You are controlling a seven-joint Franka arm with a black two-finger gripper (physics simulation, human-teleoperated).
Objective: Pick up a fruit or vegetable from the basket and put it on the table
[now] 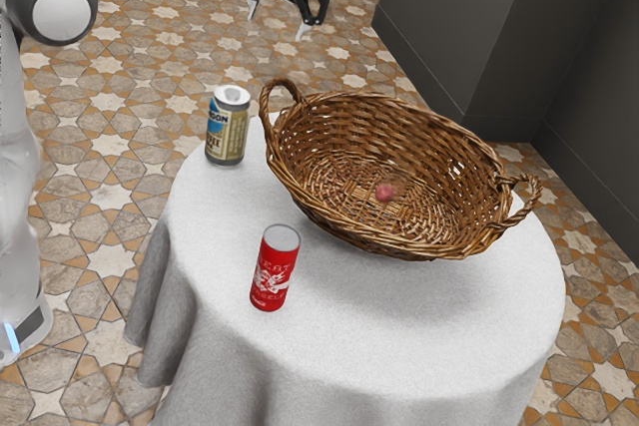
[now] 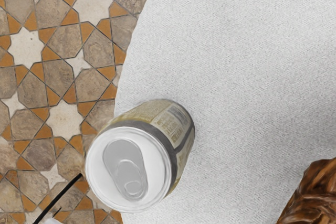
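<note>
High above the table's far side, my gripper (image 1: 276,27) hangs open in the exterior view, its two fingers spread wide with nothing between them. It is up beyond the beige can and the basket's handle. The brown wicker basket (image 1: 384,127) stands upright on the white round table (image 1: 439,346). A small reddish-pink fruit or vegetable (image 1: 385,192) lies on the basket's bottom; which kind, I cannot tell. Part of the basket (image 2: 315,198) appears in the wrist view beside the white tablecloth (image 2: 241,66).
A beige and blue can (image 1: 228,127) stands by the table's edge near the basket's handle; the wrist view looks down on this can (image 2: 126,169). A red can (image 1: 275,268) stands in front of the basket. Dark walls (image 1: 479,27) rise behind the table.
</note>
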